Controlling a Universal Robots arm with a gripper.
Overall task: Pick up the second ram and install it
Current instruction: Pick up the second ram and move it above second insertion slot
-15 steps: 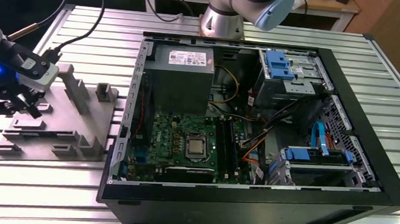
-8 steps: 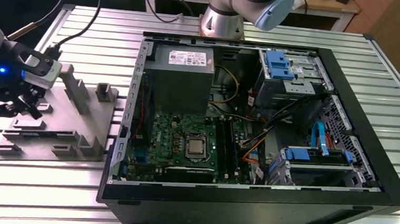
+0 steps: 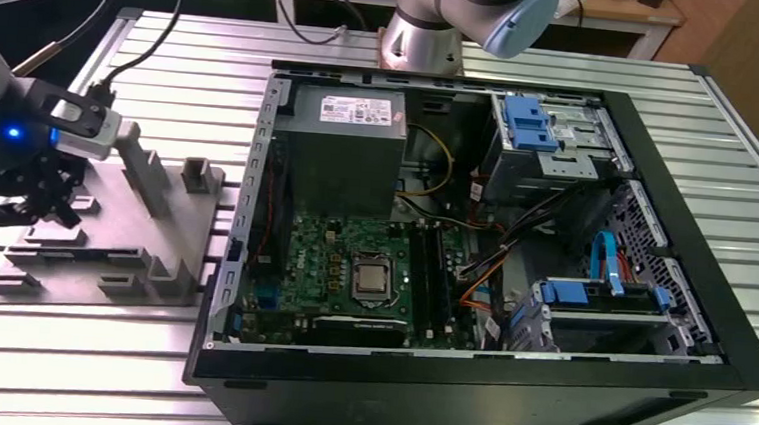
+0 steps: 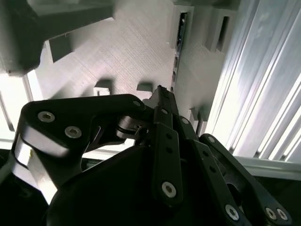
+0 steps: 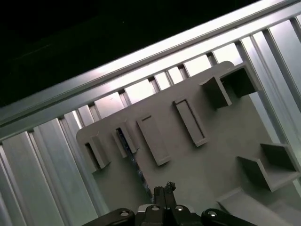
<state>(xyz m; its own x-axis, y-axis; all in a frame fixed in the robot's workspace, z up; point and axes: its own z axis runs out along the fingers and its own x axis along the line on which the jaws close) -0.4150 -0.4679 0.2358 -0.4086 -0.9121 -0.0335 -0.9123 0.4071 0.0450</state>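
The gripper (image 4: 163, 94) hangs low over the grey tray (image 5: 221, 136), fingers clenched together, with nothing between them. The ram stands on edge in slotted holders by the tray's edge at the exterior view's left. I judge a good pick needs a square grip and a straight lift out of the slots, no twisting. Counted: one gripper, one ram, one tray, and beyond them one open computer case (image 3: 474, 395) holding one green board (image 3: 336, 260)
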